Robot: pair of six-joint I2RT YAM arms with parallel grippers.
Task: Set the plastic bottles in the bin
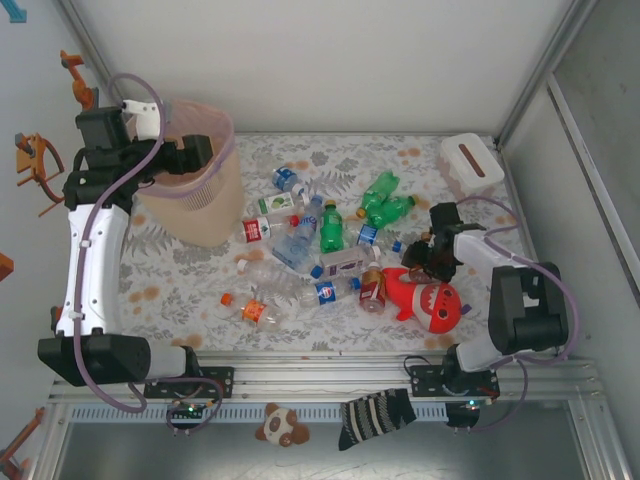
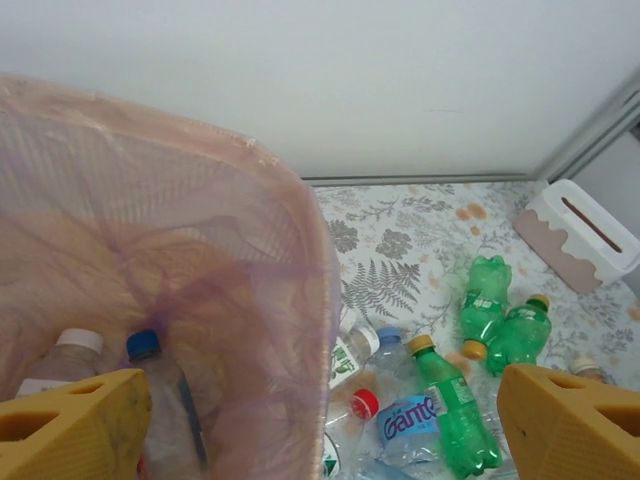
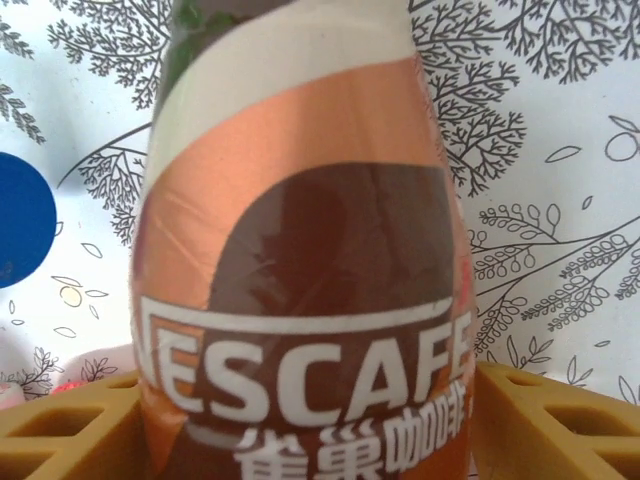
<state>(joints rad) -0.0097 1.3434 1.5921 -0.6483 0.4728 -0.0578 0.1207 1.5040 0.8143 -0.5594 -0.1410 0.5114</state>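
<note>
the left gripper (image 2: pixel 320 432) hangs over the mouth of the beige bin (image 1: pixel 205 215) at the far left of the table. its yellow fingers (image 2: pixel 70 425) are spread wide and nothing is between them. below it, inside the pinkish liner (image 2: pixel 200 250), lie a white-capped bottle (image 2: pixel 72 348) and a blue-capped bottle (image 2: pixel 146 346). most of the plastic bottles (image 1: pixel 300 240) lie scattered on the leaf-print tablecloth (image 1: pixel 180 275) in the middle of the table, just to the right of the bin. among them are two green bottles (image 1: pixel 385 200) side by side toward the far edge and a third green one (image 1: pixel 331 228) nearer the centre. the right gripper (image 3: pixel 310 425) is low over the right side of the heap, close to the red shark plush (image 1: pixel 432 303), with the white tissue box (image 1: pixel 470 162) well behind it. in the right wrist view a nescafe bottle (image 3: pixel 300 300) with a brown and cream label lies on the cloth between the two yellow fingers. it meets the inner edge of each finger with no gap to be seen, but whether the claw has actually closed on it i cannot tell.
</note>
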